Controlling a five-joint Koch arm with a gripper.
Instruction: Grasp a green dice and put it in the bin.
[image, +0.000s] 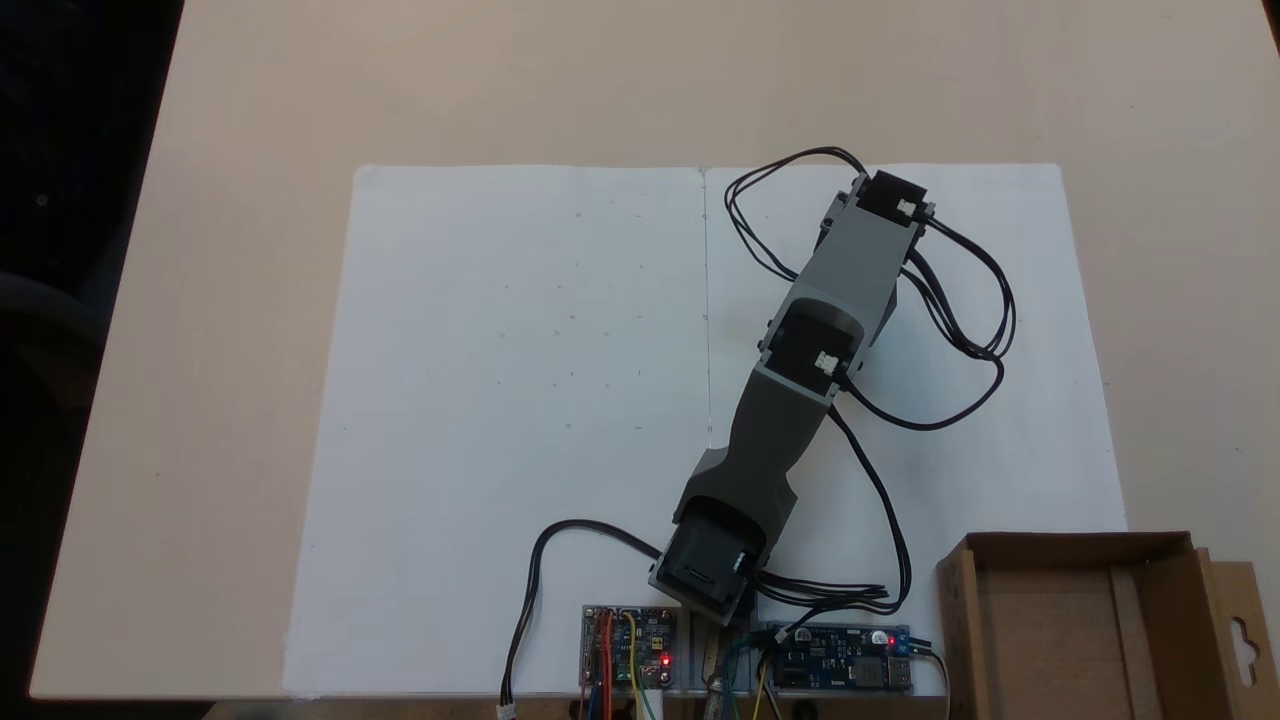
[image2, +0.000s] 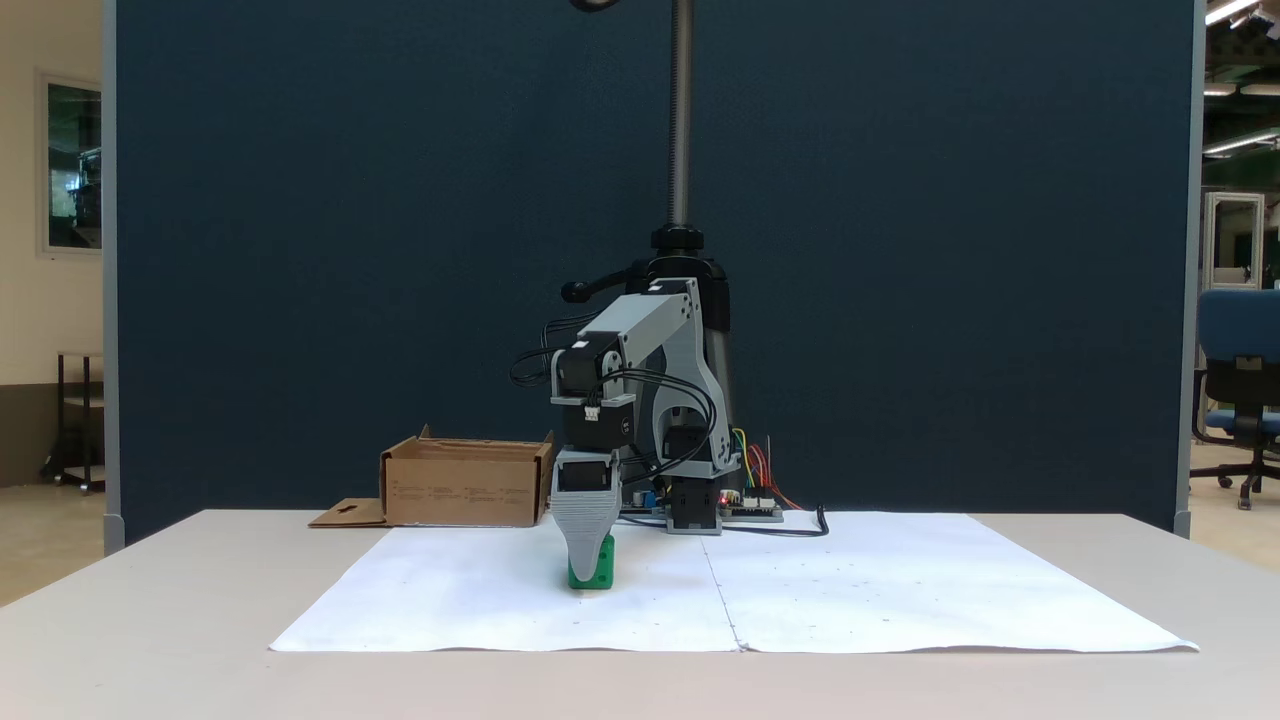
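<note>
My arm reached out over the white paper sheet with my hand lowered point-down onto the small bright green plastic dice, which sat on the paper. One grey finger covered the dice's front, so I could not tell whether I had pinched it. The brown cardboard bin stood near my base, well apart, open side up to receive the drop.

Bare white paper on all sides; bin well apart, behind.
</note>
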